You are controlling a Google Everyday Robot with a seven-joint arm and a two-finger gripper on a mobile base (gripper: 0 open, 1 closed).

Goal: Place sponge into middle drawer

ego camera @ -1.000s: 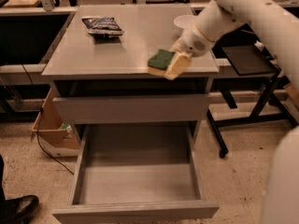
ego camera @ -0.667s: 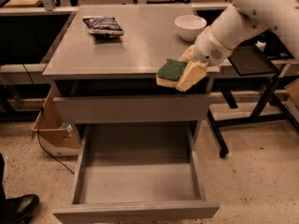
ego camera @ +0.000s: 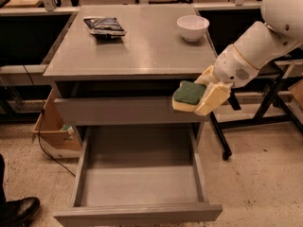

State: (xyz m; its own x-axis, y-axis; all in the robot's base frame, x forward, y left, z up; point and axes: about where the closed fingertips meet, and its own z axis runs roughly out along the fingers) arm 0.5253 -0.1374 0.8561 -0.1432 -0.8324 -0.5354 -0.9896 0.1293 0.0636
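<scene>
My gripper [ego camera: 198, 102] is shut on the sponge [ego camera: 189, 91], whose dark green face points up. It hangs off the front right corner of the grey cabinet, in front of the closed upper drawer front [ego camera: 118, 110]. The middle drawer [ego camera: 137, 186] is pulled wide open below and to the left of the sponge, and its flat grey floor is bare. My white arm [ego camera: 258, 48] reaches in from the upper right.
A dark shiny snack bag [ego camera: 104, 26] and a white bowl [ego camera: 192, 27] sit on the cabinet top [ego camera: 137, 51]. A cardboard box [ego camera: 54, 131] stands on the floor at the left. Black table legs [ego camera: 265, 108] are at the right. A shoe [ego camera: 16, 212] is at the bottom left.
My gripper has carried the sponge off the cabinet top, forward past the front right edge, at about the same height.
</scene>
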